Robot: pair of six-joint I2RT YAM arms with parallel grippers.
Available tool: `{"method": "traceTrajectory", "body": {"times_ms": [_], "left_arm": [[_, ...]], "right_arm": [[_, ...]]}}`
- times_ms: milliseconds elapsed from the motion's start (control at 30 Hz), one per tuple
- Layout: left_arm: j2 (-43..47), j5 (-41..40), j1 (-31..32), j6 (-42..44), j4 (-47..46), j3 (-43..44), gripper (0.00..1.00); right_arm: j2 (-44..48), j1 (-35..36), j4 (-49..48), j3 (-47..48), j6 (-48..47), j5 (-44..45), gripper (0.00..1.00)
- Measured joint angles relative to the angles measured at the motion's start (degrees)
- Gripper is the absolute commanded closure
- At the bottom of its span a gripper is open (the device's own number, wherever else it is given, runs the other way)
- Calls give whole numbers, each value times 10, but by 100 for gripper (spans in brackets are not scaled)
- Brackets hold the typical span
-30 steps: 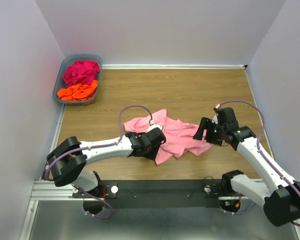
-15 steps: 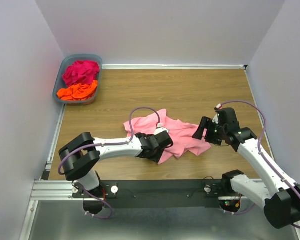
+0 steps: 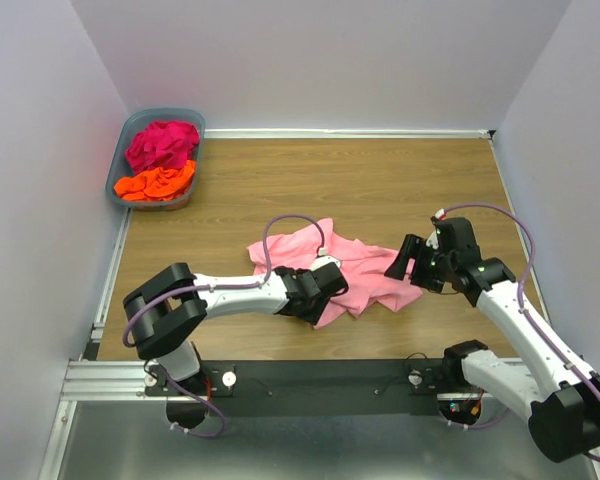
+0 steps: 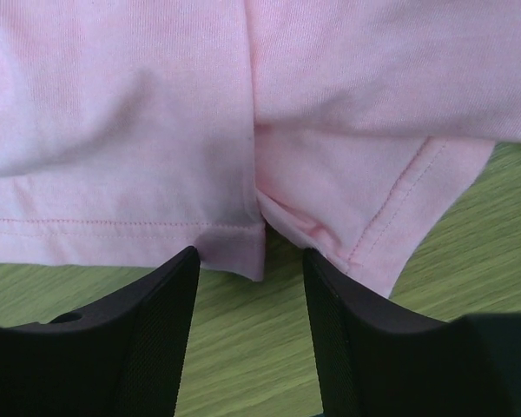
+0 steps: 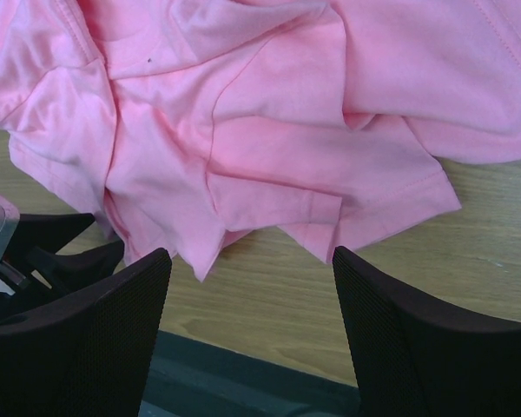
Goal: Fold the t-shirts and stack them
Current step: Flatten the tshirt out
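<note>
The light pink t-shirt lies crumpled on the wooden table near the front middle. It fills the left wrist view and the right wrist view. My left gripper is open and low at the shirt's near hem, its jaws on either side of a hem corner with nothing between them. My right gripper is open and empty above the shirt's right end. The magenta t-shirt and the orange t-shirt lie bunched in the basket.
The grey-blue plastic basket stands at the far left corner against the wall. White walls close the table on three sides. The black rail carrying the arm bases runs along the near edge.
My left gripper has come down a little at the shirt's near hem. My right gripper has hardly moved.
</note>
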State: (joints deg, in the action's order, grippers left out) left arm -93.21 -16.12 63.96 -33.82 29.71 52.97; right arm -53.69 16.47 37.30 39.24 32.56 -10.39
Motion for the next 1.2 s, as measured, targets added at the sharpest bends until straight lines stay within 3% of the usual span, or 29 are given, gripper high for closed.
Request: {"method": "traceTrajectory", "body": {"times_ms": [367, 667, 833, 933, 1033, 1200], "left_arm": [[32, 5, -14, 27, 1, -25, 42], [-1, 13, -15, 54, 3, 3, 43], [-17, 25, -17, 67, 1, 20, 59], [-22, 31, -18, 71, -3, 24, 74], [-23, 33, -19, 77, -4, 23, 100], [-22, 40, -31, 79, -2, 25, 100]], "right_arm": [[1, 0, -2, -5, 7, 0, 17], [1, 0, -5, -5, 10, 0, 17], [1, 0, -9, -5, 11, -3, 17], [0, 0, -12, -5, 11, -7, 17], [-9, 0, -14, -5, 9, -19, 18], [-44, 4, -37, -16, 9, -40, 18]]}}
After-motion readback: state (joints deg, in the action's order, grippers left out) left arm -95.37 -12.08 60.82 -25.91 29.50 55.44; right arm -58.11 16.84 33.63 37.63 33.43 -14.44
